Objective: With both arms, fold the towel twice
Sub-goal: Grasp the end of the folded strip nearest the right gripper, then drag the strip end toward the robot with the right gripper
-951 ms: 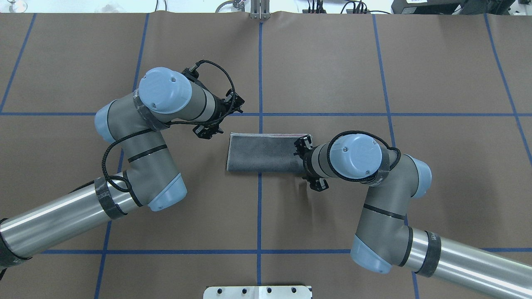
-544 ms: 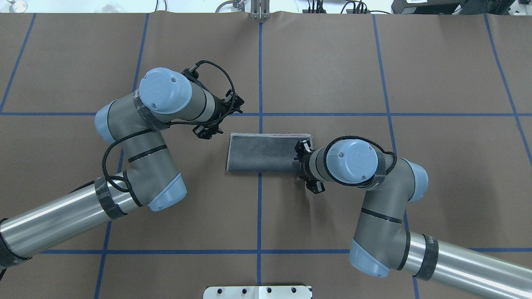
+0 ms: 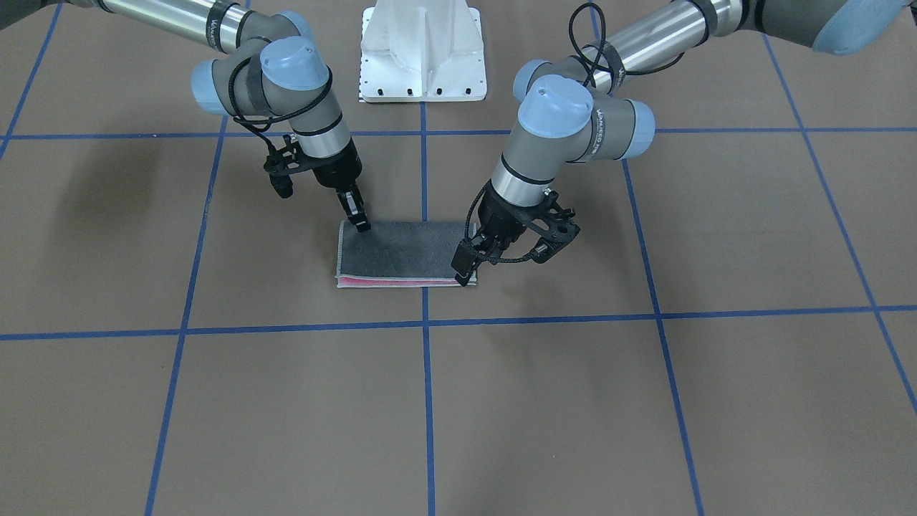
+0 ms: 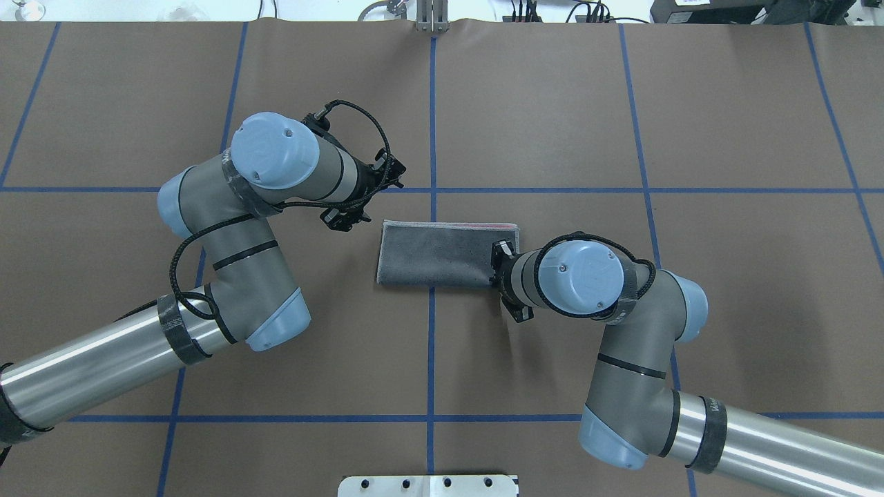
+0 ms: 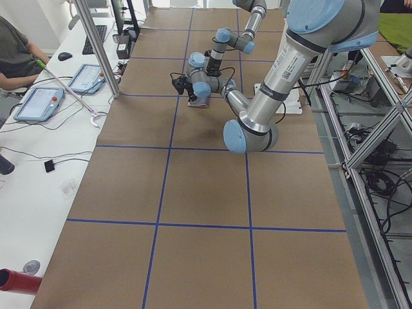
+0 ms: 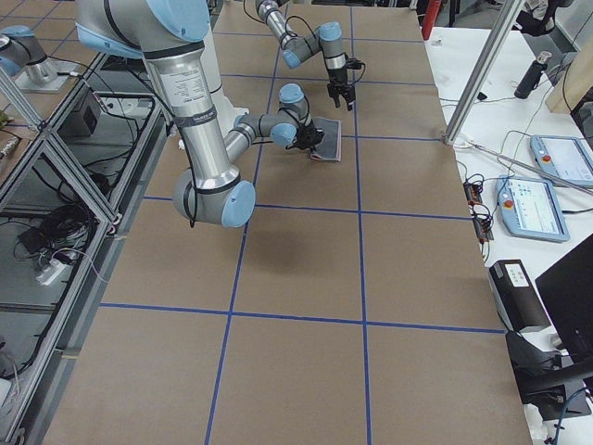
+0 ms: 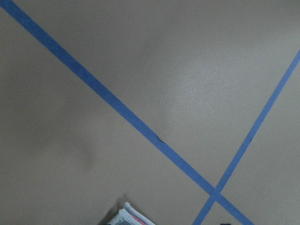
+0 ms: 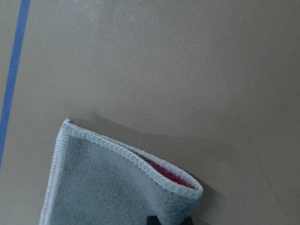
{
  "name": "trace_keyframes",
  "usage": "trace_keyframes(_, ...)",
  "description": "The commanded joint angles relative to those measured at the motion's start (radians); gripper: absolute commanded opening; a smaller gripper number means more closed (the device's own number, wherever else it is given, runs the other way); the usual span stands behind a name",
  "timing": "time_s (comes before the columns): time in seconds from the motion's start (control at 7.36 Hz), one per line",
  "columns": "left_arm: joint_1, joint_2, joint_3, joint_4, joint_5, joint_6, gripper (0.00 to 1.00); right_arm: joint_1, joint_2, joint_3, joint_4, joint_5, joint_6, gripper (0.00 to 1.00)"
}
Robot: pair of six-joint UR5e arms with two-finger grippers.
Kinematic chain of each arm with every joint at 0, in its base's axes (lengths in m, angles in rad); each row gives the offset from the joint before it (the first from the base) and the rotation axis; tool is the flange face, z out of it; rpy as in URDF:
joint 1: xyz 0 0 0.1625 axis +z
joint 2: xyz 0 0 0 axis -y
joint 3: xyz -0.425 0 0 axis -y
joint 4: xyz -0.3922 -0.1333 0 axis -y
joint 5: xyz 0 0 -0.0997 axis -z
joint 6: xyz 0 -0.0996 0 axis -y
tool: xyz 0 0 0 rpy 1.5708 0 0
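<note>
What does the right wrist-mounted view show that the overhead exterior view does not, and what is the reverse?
Only the wrist view: one corner of the small terry towel, its layers gaping along light grey stitched borders. Only the overhead view: the whole towel as a folded rectangle, the silver-grey left arm beside one end and the right arm over the other. Both: its dark grey face up, pink at an edge, the brown table cover, a blue tape line.

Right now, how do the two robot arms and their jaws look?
Both alike: the left arm and right arm have silver tubes, grey links and light blue joint caps. The tubes carry black bands; a black braided cable loops to each wrist. The jaws are black and thin.
</note>
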Motion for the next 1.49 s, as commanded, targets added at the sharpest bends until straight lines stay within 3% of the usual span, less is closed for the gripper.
trace_keyframes(0.0,-0.001,-0.002,0.000,0.000,0.000,0.000,0.82,0.001,-0.002,0.007,0.000,0.000,-0.001,0.00)
trace_keyframes(0.27,-0.001,-0.008,0.000,0.002,-0.002,-0.001,0.82,-0.007,-0.015,0.057,-0.015,0.004,0.000,0.00)
trace_keyframes(0.68,0.002,-0.008,-0.037,0.014,-0.003,-0.009,0.82,-0.115,-0.026,0.192,-0.146,0.010,0.002,0.00)
trace_keyframes(0.95,0.013,0.001,-0.083,0.018,-0.024,-0.015,0.82,-0.178,-0.015,0.211,-0.150,0.010,0.002,0.03)
trace_keyframes(1.09,0.014,0.009,-0.095,0.020,-0.026,-0.015,0.83,-0.186,-0.013,0.211,-0.162,0.012,0.000,0.70)
trace_keyframes(1.22,0.020,0.021,-0.106,0.026,-0.026,-0.016,0.84,-0.186,-0.010,0.234,-0.231,0.013,-0.004,1.00)
trace_keyframes(1.36,0.043,0.043,-0.130,0.053,-0.025,-0.015,0.84,-0.145,-0.012,0.246,-0.257,0.018,-0.020,1.00)
